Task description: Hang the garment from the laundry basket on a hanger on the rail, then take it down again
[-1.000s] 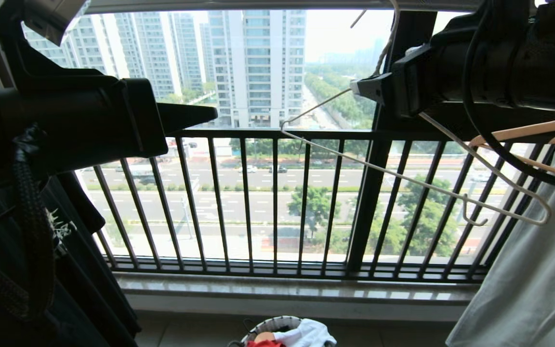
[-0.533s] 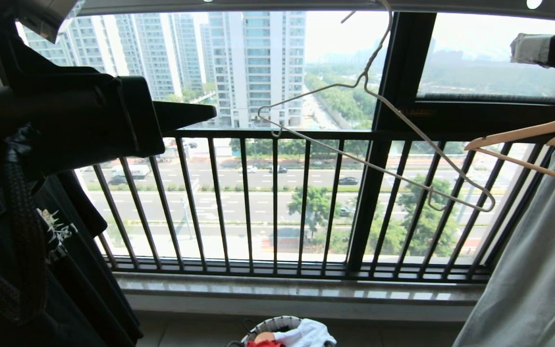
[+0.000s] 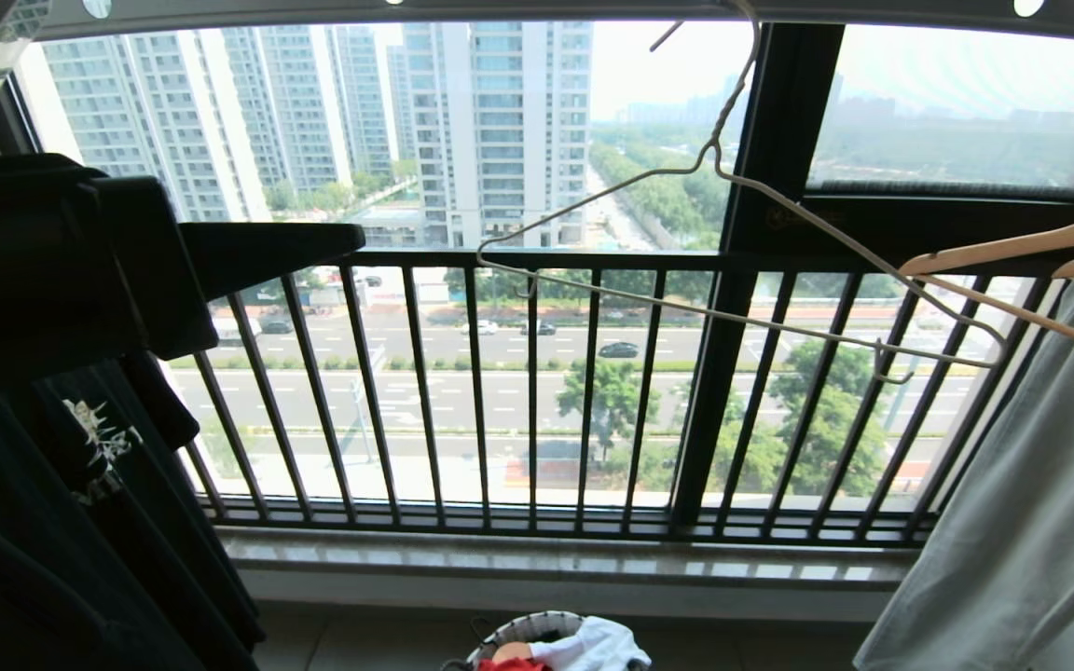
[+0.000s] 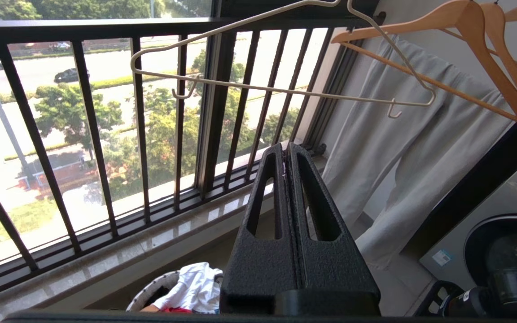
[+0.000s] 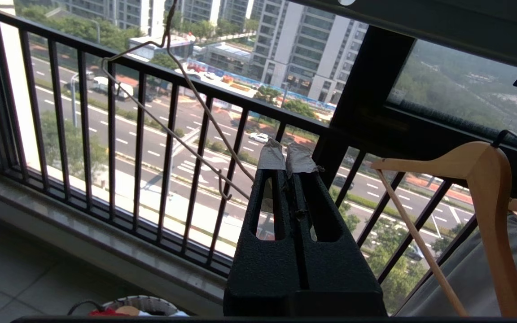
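Note:
The cream wire hanger [image 3: 710,158] hangs bare by its hook from the grey rail [image 3: 500,9] overhead. It shows again in the left wrist view [image 4: 285,88] and the right wrist view [image 5: 165,44]. The laundry basket [image 3: 523,626] stands on the floor below the sill, with a bit of the red garment [image 3: 509,664] showing under a white garment [image 3: 598,643]. My left gripper [image 3: 355,240] is raised at the left, shut and empty [image 4: 285,148]. My right gripper [image 5: 285,154] is out of the head view, to the right of the hanger, shut on nothing, its tips taped grey.
A black T-shirt [image 3: 80,522] hangs at the far left. Wooden hangers [image 3: 1012,247] carrying a pale grey garment [image 3: 1012,522] hang at the right. The black balcony railing [image 3: 532,391] and stone sill run across ahead. A washing machine [image 4: 505,260] stands at the right.
My right gripper left the hanger's neck, moved out of the head view and shut. The hanger now swings free on the rail. My left arm moved a little.

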Controlling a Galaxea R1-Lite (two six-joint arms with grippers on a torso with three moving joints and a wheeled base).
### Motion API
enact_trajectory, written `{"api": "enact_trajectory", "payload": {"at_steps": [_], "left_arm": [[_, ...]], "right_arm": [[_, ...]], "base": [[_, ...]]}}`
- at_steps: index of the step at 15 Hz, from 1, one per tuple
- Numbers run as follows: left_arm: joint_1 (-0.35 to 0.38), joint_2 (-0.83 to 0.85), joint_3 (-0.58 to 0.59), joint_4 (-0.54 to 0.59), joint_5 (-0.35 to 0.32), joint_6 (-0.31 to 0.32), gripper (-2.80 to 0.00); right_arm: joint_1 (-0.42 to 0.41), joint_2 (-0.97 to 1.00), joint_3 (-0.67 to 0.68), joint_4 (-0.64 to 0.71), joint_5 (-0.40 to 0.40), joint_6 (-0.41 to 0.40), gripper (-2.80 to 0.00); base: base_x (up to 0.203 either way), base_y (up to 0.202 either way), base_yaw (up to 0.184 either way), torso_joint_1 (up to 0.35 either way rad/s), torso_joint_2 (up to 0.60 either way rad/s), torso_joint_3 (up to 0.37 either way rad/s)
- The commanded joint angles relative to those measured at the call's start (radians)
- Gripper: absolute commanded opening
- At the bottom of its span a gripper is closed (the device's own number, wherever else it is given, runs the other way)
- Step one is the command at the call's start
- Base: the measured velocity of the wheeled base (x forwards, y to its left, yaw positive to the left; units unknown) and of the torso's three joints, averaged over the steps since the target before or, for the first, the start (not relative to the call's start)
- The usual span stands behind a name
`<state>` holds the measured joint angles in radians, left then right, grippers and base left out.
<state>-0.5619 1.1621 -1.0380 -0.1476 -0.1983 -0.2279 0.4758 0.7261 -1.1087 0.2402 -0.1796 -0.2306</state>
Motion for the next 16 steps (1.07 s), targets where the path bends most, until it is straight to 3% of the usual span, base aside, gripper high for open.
{"api": "enact_trajectory", "payload": {"at_steps": [1,4,5,9,10,13,16], "left_arm": [[0.005,-0.123,0.051,0.012,0.004,0.000,-2.80],[0.030,-0.332,0.088,0.162,0.024,0.020,-2.80],[0.079,-0.387,0.103,0.208,0.042,0.028,-2.80],[0.401,-0.650,0.165,0.285,0.079,0.048,-2.80],[0.447,-0.696,0.174,0.330,0.085,0.050,-2.80],[0.489,-0.833,0.237,0.515,0.101,0.066,-2.80],[0.526,-0.961,0.391,0.547,0.140,0.101,-2.80]], "right_arm": [[-0.029,-0.108,0.007,0.006,-0.009,0.008,-2.80],[-0.135,-0.126,0.033,0.007,0.002,0.022,-2.80],[-0.161,-0.163,0.063,0.007,0.004,0.028,-2.80],[-0.315,-0.303,0.176,0.005,0.006,0.044,-2.80],[-0.347,-0.324,0.172,0.006,0.006,0.045,-2.80],[-0.399,-0.413,0.167,0.086,0.005,0.045,-2.80],[-0.428,-0.490,0.212,0.195,0.007,0.046,-2.80]], "base": [[0.000,0.000,0.000,0.000,0.00,0.000],[0.000,0.000,0.000,0.000,0.00,0.000],[0.000,0.000,0.000,0.000,0.00,0.000],[0.000,0.000,0.000,0.000,0.00,0.000],[0.000,0.000,0.000,0.000,0.00,0.000],[0.000,0.000,0.000,0.000,0.00,0.000],[0.000,0.000,0.000,0.000,0.00,0.000]]}}
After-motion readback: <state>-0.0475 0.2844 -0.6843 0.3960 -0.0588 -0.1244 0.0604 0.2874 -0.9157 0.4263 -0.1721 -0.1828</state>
